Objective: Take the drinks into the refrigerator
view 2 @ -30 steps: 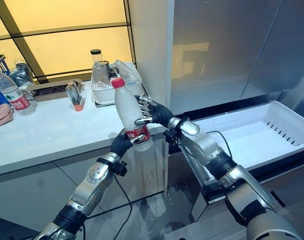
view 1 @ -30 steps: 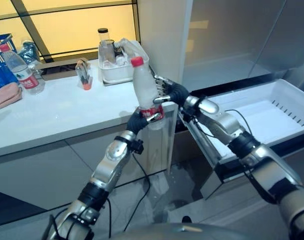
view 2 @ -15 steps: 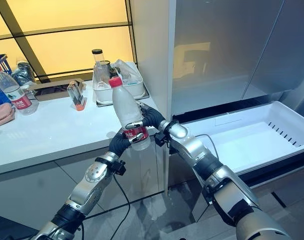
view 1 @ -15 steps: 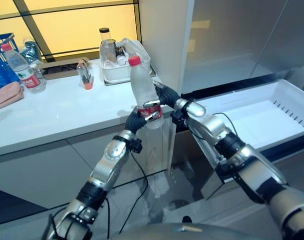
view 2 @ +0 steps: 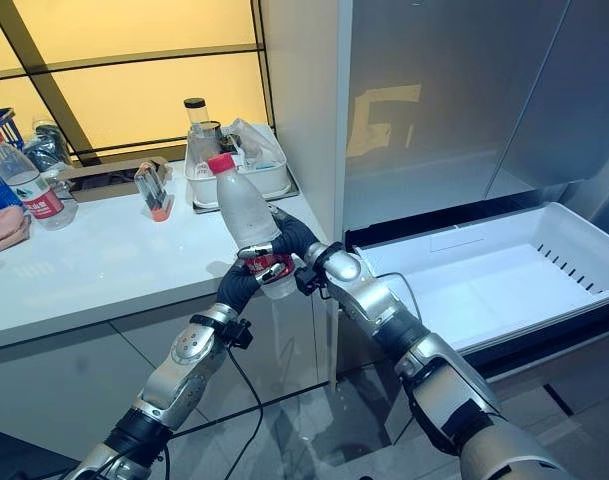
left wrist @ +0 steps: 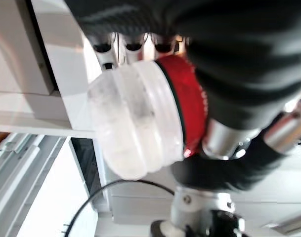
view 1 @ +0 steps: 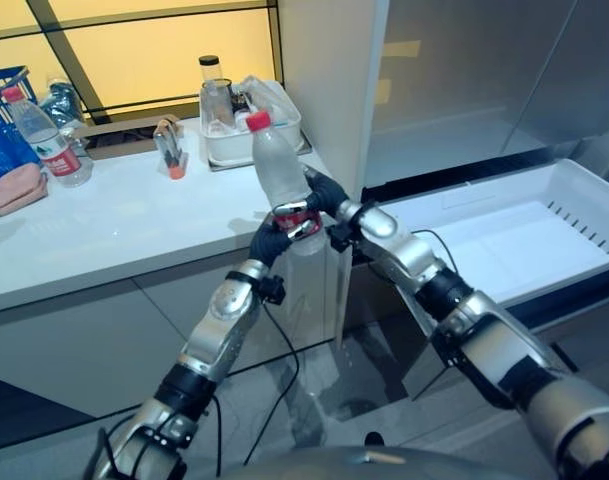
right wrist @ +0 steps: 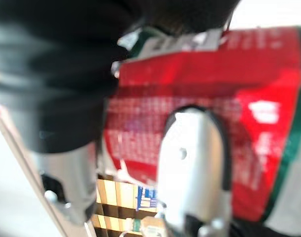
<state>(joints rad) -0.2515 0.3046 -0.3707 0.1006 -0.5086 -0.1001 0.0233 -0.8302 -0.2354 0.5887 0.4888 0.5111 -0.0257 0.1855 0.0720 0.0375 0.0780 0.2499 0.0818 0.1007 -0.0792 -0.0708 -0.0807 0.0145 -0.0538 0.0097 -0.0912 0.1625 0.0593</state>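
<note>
I have the water bottle (view 1: 281, 190) held upright just off the front edge of the white counter (view 1: 124, 235), both my hands at its red label band: my left hand (view 1: 275, 237) is curled round the lower part of the label from the counter side, and my right hand (view 2: 292, 237) is open round the same band from the side of the drawer, my left thumb lying across the label in the right wrist view. The bottle is clear ribbed plastic with a red cap; I judge it light to middling in weight, thin-walled and easy to dent, and smooth enough to slip, so the label band, where the body is straight, seems the soundest place to grip, with the ribbed base left free below. Past the counter's corner the open refrigerator drawer (view 1: 544, 235) stands pulled out, white and bare inside, its near rim the edge to clear and plenty of room beyond it. Further back on the counter sit a white tub (view 1: 246, 140) with jars, a small holder (view 1: 169, 148) and, far from the drawer, another bottle (view 1: 42, 140) beside a blue basket (view 1: 2, 105).
</note>
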